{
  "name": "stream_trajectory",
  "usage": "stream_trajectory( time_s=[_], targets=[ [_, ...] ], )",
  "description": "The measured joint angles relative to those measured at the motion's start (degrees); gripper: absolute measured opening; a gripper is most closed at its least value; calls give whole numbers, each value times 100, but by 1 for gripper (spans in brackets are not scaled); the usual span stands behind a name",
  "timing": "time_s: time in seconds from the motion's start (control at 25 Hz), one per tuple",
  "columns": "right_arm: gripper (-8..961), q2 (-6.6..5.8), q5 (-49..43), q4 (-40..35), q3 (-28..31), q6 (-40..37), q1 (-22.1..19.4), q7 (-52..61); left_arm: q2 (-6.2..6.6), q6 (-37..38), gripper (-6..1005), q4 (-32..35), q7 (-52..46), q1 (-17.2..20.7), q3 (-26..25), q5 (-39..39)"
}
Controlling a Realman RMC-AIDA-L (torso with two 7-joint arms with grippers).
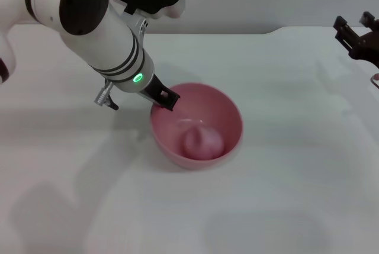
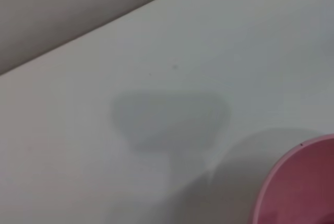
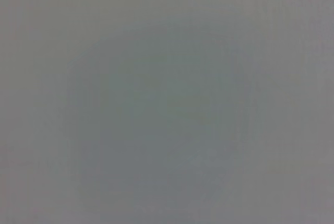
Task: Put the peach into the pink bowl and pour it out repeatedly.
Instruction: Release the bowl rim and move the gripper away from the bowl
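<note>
now the left gripper [image 1: 166, 99] clamps the pink bowl [image 1: 228, 138] rim, peach [image 1: 202, 141] inside

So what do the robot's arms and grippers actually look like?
The left arm is a glossy white tube with black joint caps, thin black bands and a small glowing green ring near the wrist. A silver metal plug sticks out of its side. The left gripper is small, black and blocky. The right gripper is black and angular too, with little else of that arm in view.
</note>
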Motion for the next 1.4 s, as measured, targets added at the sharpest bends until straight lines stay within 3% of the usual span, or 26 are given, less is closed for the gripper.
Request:
stream_trajectory(
  time_s=[0.24, 0.96, 1.4],
  targets=[
    [603, -14, 150, 429, 174, 60, 252, -167, 0, -38, 47, -24, -31, -34, 31, -157],
    [603, -10, 151, 506, 214, 52, 218, -281, -5, 27, 48, -267, 44, -46, 53, -362],
    [603, -8, 151, 615, 224, 54, 262, -287, 34, 76, 228, 142, 92, 109, 129, -304]
  ],
)
